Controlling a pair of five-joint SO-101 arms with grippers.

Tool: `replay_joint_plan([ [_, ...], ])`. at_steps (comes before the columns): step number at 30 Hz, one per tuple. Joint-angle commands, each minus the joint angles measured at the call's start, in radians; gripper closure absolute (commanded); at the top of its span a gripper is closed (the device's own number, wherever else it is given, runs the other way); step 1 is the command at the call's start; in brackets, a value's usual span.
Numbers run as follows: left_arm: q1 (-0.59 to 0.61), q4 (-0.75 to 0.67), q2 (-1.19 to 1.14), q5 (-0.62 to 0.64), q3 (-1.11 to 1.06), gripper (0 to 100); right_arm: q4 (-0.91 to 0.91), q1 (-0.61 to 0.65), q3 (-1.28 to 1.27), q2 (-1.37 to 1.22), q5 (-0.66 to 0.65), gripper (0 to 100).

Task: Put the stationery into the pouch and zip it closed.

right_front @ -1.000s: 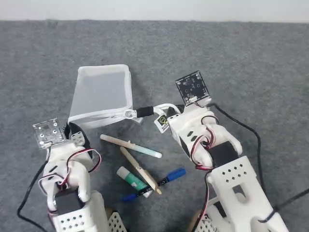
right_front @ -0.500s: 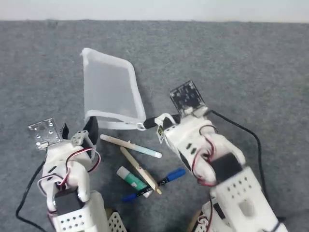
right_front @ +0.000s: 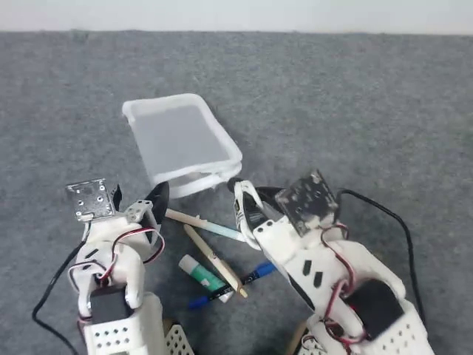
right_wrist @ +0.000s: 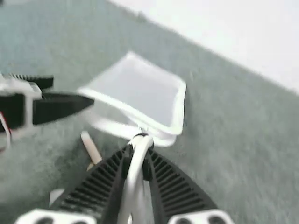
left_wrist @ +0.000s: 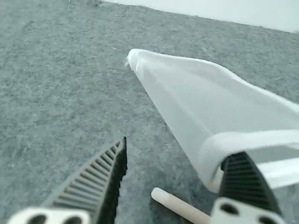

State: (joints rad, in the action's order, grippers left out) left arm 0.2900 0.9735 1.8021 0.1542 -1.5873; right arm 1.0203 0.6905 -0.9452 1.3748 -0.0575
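Clamped tight in the right gripper (right_wrist: 135, 156): the thin white zip-pull cord (right_wrist: 140, 140) at the mouth of the translucent white fabric pouch (right_front: 185, 137). Spread wide opposite, the left gripper (left_wrist: 175, 182), holding nothing, one finger right at the pouch's near corner. Out on the grey carpet (right_front: 369, 111) just beside the pouch: cream pen with teal tip (right_front: 207, 224), wooden stick (right_front: 214, 260), white-and-green glue stick (right_front: 198, 271), blue marker (right_front: 236, 285). Nothing packed, zipping not begun. Hard to judge how far open the mouth; marker partly under the stick.
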Motion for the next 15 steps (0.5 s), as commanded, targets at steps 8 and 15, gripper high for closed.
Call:
replay_joint_plan([
  [8,-0.006,-0.037,0.021,-0.017,0.007,69,0.005,0.008,0.072,0.140,-0.017,99.2],
  [15,-0.008,-0.037,0.021,-0.069,0.008,73,0.005,0.038,0.072,0.203,-0.017,99.2],
])
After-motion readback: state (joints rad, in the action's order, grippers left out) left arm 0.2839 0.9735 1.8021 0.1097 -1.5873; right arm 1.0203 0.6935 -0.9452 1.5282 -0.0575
